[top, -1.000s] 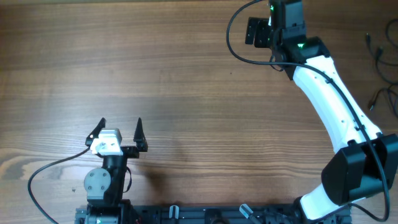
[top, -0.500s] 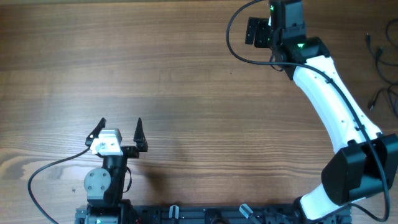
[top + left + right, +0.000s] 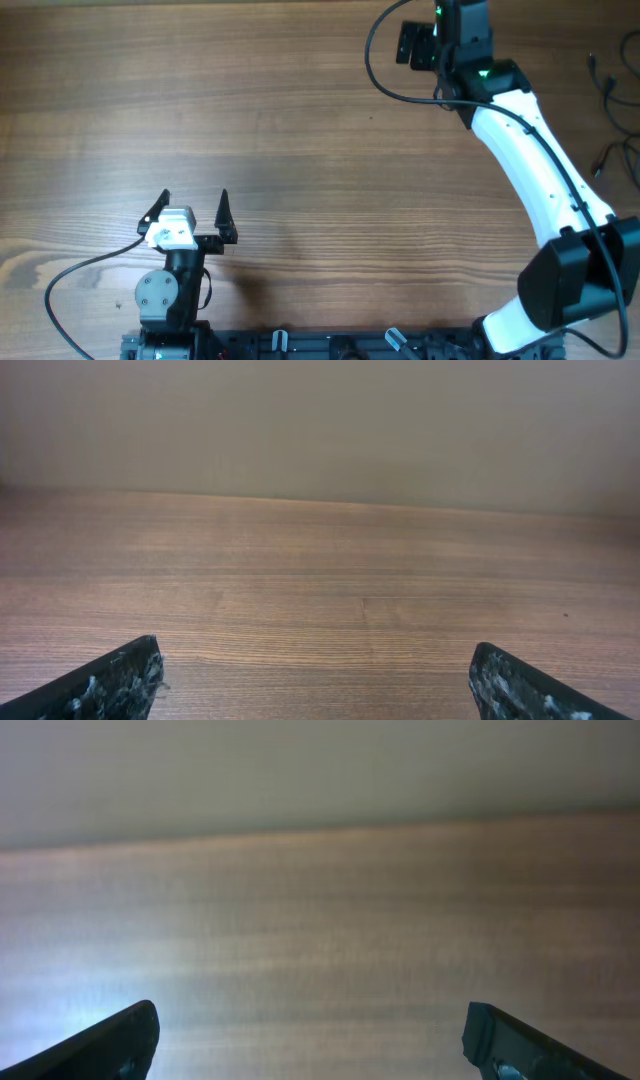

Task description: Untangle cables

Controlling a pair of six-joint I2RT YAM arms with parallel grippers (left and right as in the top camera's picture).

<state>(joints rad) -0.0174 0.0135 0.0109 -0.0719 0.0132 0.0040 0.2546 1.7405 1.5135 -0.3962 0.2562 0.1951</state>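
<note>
Cables: thin black loose strands at the desk's right edge, partly cut off by the frame; well apart from both claws. Left claw sits near the front left; fingers spread wide, gripping nothing, only wood grain between them. Right claw is at the desk's far edge, arm stretched out; fingers wide apart, gripping nothing; its wrist view is blurred.

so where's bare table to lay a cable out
The widest bare table lies between the left gripper and the right arm, stretching to the far left edge. Crowded only at the right edge, where the cables lie beyond that arm.
</note>
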